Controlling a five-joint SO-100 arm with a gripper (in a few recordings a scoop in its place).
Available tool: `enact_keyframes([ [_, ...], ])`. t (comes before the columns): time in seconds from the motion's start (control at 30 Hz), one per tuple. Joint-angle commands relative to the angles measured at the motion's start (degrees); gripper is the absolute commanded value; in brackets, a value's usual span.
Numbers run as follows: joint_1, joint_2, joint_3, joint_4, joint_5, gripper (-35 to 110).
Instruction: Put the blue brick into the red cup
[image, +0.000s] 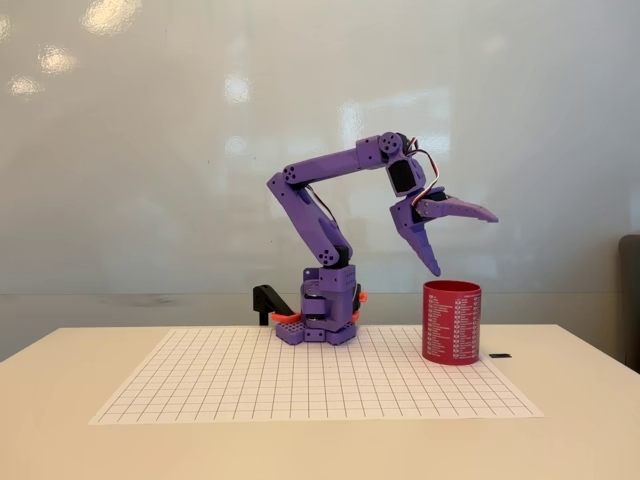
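Purple gripper (462, 240) hangs wide apart, empty, above the red cup (451, 321); should stay over the cup and close its fingers.

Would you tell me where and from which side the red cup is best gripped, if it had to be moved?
Probably by its rim, from above: the red cup stands upright with its mouth open, so one finger could go inside the wall and one outside. The open claw hangs just above it.
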Motion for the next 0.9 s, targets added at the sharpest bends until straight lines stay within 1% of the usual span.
enact_keyframes([
  [0.0,-0.4,1.0,-5.6,-0.7,-0.8,0],
  [0.23,-0.4,0.4,-5.6,-0.5,-1.1,-1],
  [0.5,-0.4,-0.3,-4.7,-1.1,-4.4,-1],
  [0.57,3.1,-2.6,-4.9,-3.0,-6.4,-1],
  [0.7,13.6,-12.7,-6.2,-9.4,-11.3,-1],
  [0.87,29.0,-25.6,-12.7,-15.6,-9.9,-1],
])
